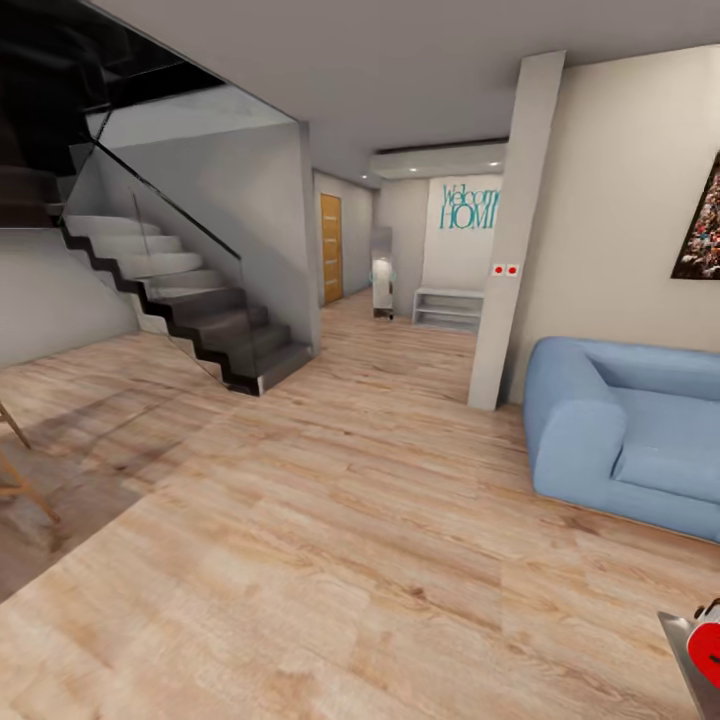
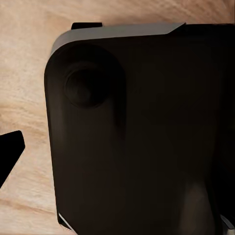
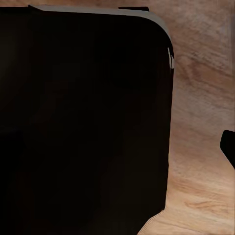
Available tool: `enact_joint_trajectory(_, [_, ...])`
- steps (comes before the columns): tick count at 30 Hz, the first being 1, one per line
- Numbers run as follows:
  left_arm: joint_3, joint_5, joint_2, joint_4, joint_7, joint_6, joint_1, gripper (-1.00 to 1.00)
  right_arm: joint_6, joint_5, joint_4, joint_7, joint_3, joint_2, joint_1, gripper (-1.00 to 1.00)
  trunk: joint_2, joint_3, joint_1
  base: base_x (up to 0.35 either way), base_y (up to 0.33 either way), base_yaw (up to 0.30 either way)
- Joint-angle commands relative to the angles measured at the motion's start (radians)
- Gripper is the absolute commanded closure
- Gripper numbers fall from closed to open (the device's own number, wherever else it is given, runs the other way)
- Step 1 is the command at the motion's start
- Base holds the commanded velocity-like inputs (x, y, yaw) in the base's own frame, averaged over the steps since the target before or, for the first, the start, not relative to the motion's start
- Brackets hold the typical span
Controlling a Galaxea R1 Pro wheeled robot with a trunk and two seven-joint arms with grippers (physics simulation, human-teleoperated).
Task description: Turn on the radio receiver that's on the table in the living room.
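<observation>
At the lower right corner of the head frame the radio receiver is cut by the edge, on a grey table corner. Claw state cannot be told; wrist views are blocked by dark robot body, likely arms tucked for driving. Mid right, blue sofa; upper left, staircase.

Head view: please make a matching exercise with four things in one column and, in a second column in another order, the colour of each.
Things:
1. sofa
2. door at the end of the hallway
3. "Welcome HOME" lettering
4. radio receiver

Colours:
a. teal
b. bright red
c. light blue
d. orange-brown wood

Right pairs: 1-c, 2-d, 3-a, 4-b
</observation>
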Motion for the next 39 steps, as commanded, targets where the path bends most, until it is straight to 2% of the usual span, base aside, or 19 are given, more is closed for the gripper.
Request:
enact_joint_trajectory(1, [0.0, 0.0, 0.0, 0.0, 0.0, 0.0, 0.0, -1.0, 0.0, 0.0, 0.0, 0.0, 0.0, 0.0, 0.0, -1.0, 0.0, 0.0, 0.0, 0.323, 0.0, -0.261])
enact_joint_trajectory(31, [0.0, 0.0, 0.0, 0.0, 0.0, 0.0, 0.0, -1.0, 0.0, 0.0, 0.0, 0.0, 0.0, 0.0, 0.0, -1.0, 0.0, 0.0, 0.0, 0.323, 0.0, -0.26])
enact_joint_trajectory(39, [0.0, 0.0, 0.0, 0.0, 0.0, -0.001, 0.0, -1.0, 0.0, 0.0, 0.0, 0.0, 0.0, 0.0, -0.001, -1.0, 0.0, 0.0, 0.0, 0.182, 0.0, -0.062])
